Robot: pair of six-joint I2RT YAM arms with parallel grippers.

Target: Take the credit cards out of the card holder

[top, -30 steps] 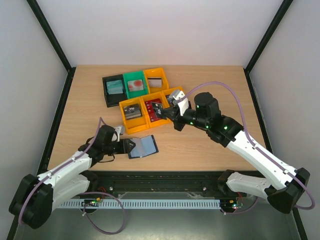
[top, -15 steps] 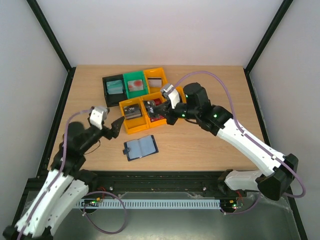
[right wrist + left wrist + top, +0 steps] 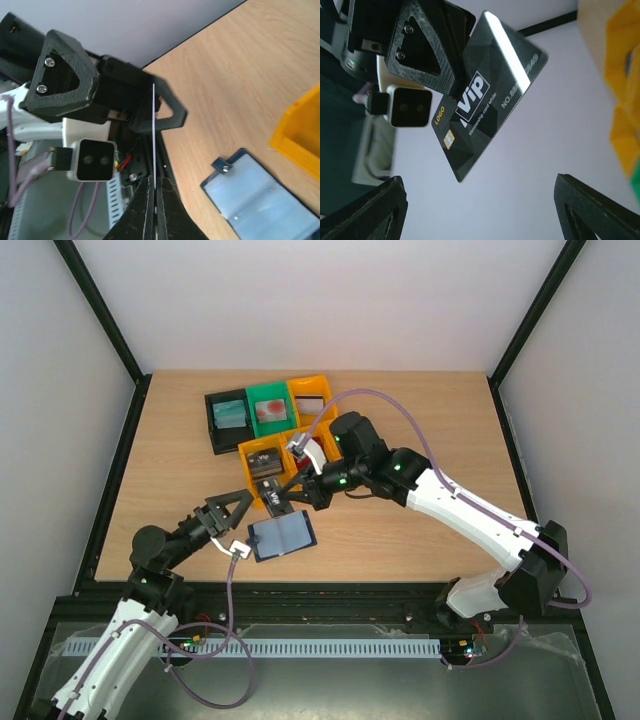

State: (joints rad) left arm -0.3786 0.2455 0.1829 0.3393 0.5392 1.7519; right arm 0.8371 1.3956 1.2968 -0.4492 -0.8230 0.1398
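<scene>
You can read only part of the black card (image 3: pixel 485 95): the middle of one long edge hides behind the right gripper (image 3: pixel 152 192), glare washes out its number, and the right wrist sees it edge-on as a thin pale line; it is glossy, faceted, rigid plastic; the right gripper clamps it in the air just beyond the far edge of the open card holder (image 3: pixel 282 535); the left gripper (image 3: pixel 225 514), jaws spread and empty, sits just left of the card holder; what its pale slots contain is unclear.
</scene>
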